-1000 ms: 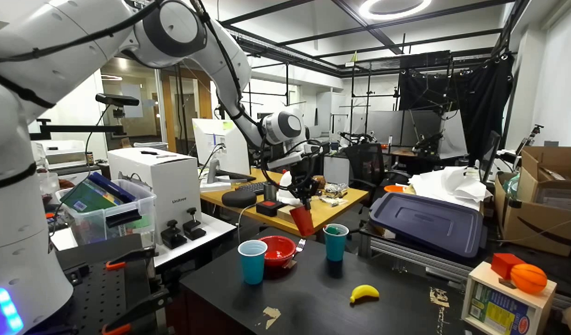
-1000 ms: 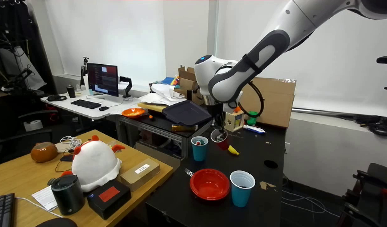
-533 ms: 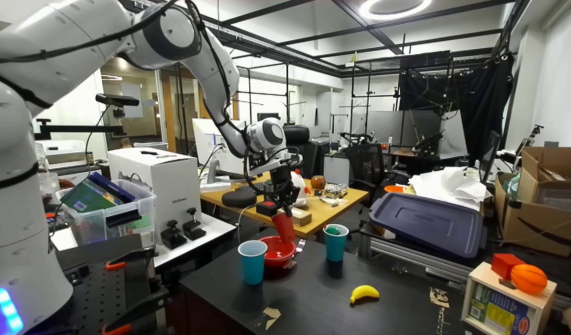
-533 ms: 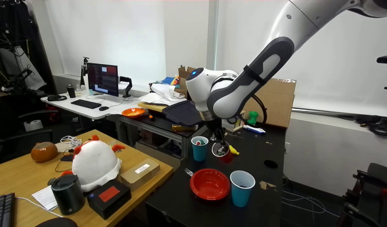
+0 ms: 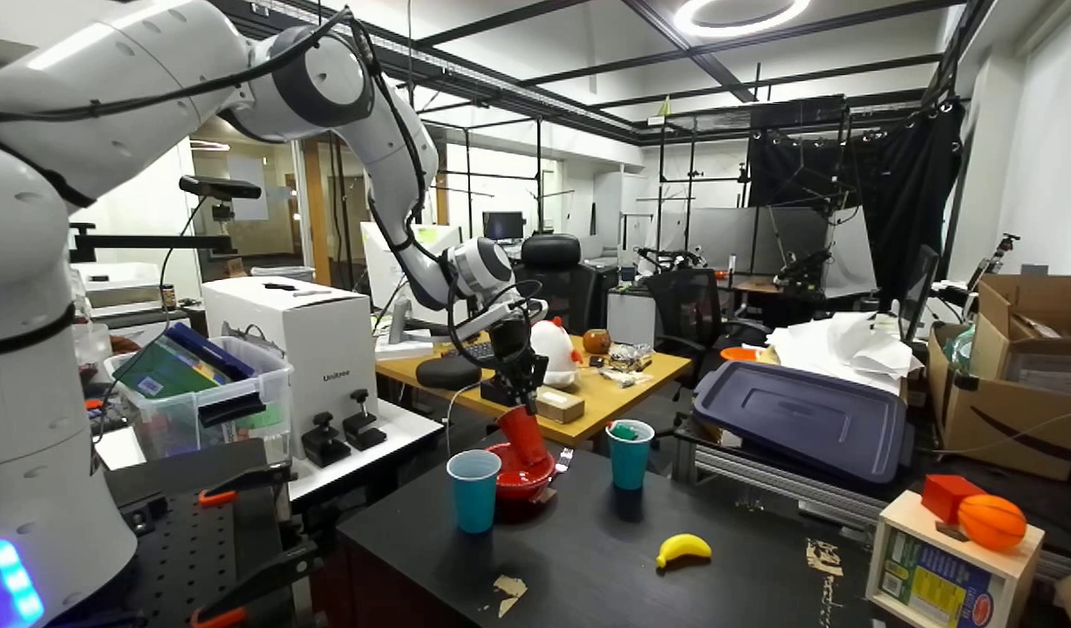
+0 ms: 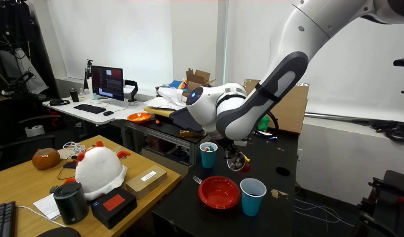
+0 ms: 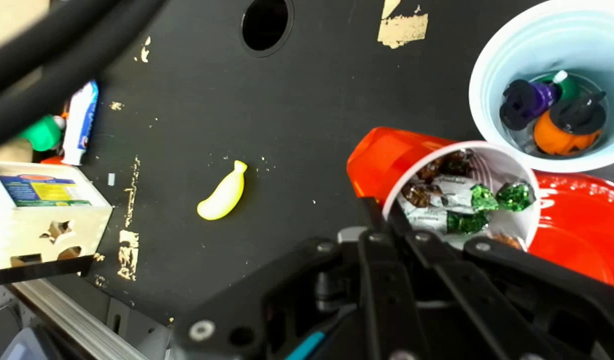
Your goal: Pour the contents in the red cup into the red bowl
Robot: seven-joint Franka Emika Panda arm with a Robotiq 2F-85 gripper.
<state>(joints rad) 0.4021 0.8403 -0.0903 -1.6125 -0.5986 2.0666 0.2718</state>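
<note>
So, reading the wrist view from the left, there's a wooden box (image 7: 49,220), a tube (image 7: 80,122) near it, then a yellow banana (image 7: 224,194) lying on the black table (image 7: 287,105); next it's the pincer (image 7: 384,207), clamped on the rim of the red cup (image 7: 389,155), and that cup hangs tilted in the air, wrapped sweets (image 7: 454,192) showing inside; over to the right a blue cup (image 7: 542,47) stands upright, small coloured things (image 7: 567,132) at its bottom, and just beside it, at the edge, sits the red bowl (image 7: 582,230), near the tilted cup's mouth
</note>
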